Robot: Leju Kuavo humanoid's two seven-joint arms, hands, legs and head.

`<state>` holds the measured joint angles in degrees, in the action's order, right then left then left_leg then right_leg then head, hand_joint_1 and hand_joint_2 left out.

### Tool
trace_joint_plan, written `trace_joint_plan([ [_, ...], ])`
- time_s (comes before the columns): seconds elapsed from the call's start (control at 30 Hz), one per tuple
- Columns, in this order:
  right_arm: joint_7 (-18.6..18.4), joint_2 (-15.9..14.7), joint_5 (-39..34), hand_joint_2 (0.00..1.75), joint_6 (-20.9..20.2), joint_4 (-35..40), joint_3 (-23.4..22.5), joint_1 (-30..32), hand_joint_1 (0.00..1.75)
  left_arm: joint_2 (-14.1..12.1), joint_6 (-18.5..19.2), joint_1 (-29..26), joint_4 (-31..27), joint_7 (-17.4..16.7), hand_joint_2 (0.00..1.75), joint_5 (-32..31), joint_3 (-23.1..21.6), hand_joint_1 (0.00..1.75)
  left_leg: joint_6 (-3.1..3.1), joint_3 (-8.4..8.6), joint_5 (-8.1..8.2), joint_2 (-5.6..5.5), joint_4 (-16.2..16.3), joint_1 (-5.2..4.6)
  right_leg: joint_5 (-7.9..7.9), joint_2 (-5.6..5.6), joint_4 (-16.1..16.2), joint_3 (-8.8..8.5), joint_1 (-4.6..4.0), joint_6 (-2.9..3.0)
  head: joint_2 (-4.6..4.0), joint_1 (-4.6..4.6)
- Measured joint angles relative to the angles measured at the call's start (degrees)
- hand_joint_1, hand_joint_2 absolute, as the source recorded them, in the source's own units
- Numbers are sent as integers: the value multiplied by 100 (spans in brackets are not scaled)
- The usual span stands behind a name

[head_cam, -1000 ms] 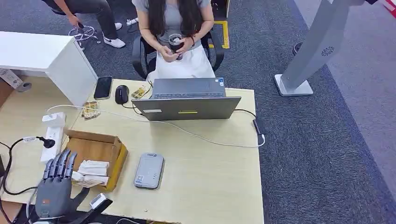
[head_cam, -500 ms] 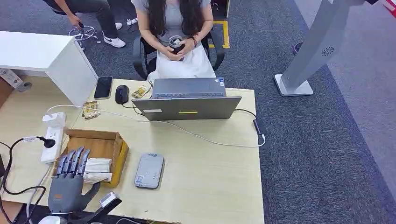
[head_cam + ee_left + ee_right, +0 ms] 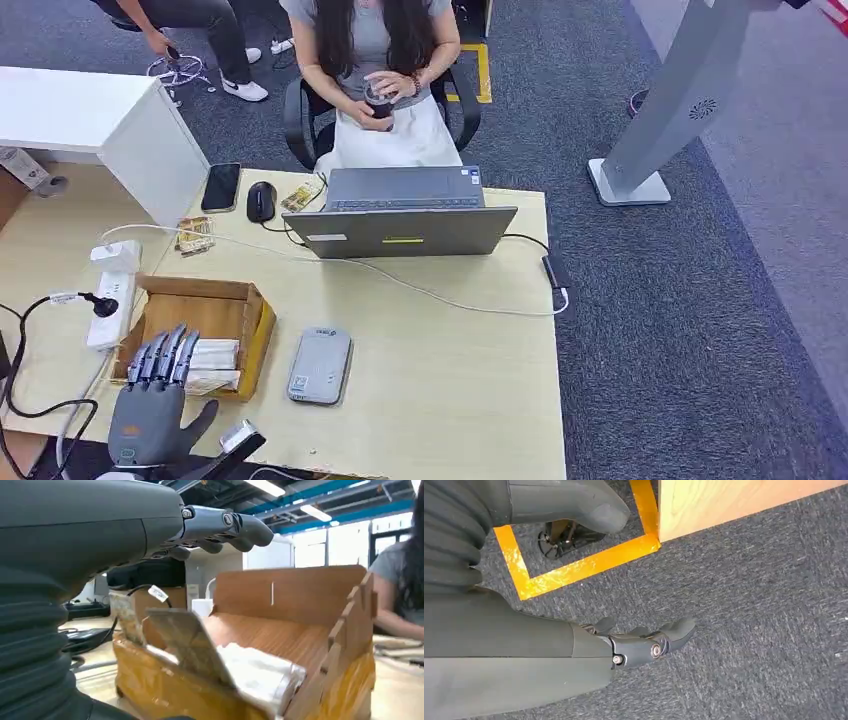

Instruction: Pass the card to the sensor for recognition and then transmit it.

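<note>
At the near left corner of the table (image 3: 450,400), the left hand (image 3: 150,405) is hovering open and empty, fingers apart, reaching over the near edge of the cardboard box (image 3: 255,335). The cards (image 3: 205,362) are standing tilted at the near wall of that box, under the fingers; no contact is visible in the left wrist view. The grey sensor (image 3: 320,366) is sitting flat on the table just beside the box, on its right. The right hand (image 3: 644,642) is hanging beside the table over the carpet, fingers loosely apart, holding nothing. Step in hand looks like the approach to pick a card; nothing grasped yet. Next move likely calls for closing the fingers and thumb on a card at the box's near edge, then carrying it right to the sensor. A person is sitting behind the laptop (image 3: 400,215), likely the one to receive the card.
</note>
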<state>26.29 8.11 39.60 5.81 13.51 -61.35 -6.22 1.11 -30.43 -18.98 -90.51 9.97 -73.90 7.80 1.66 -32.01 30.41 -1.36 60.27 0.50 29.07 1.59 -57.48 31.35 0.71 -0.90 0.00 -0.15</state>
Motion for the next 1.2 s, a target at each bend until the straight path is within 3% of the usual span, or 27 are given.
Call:
trace_joint_plan([
  [0.87, 26, 0, -26, 175, -7, 0, -2, 34, 0, 17, 236, -290, -306, -184, 175, -50, -103, 0, 0, 0, 0, 0, 0, 0, 0, -1, 0, 0, 0, 0, 0, 0],
  [0.9, 26, 0, -26, 175, -7, 0, -2, 34, 0, 17, 236, -290, -306, -184, 175, -50, -103, 23, 0, 0, 0, 0, 0, 0, 0, -1, 0, 0, 0, 0, 0, 0],
  [0.93, 26, 0, -26, 175, -7, 0, -2, 34, 0, 17, 236, -290, -306, -184, 175, -50, -103, 175, 0, 0, 0, 0, 0, 0, 0, -1, 0, 0, 0, 0, 0, 0],
  [1.2, 26, 0, -17, 175, -17, 0, -2, 33, 0, 13, 265, -287, -306, -175, 175, 11, -103, 175, 0, -1, 0, 0, 0, 0, 0, -1, 0, 0, 0, 0, 0, 0],
])
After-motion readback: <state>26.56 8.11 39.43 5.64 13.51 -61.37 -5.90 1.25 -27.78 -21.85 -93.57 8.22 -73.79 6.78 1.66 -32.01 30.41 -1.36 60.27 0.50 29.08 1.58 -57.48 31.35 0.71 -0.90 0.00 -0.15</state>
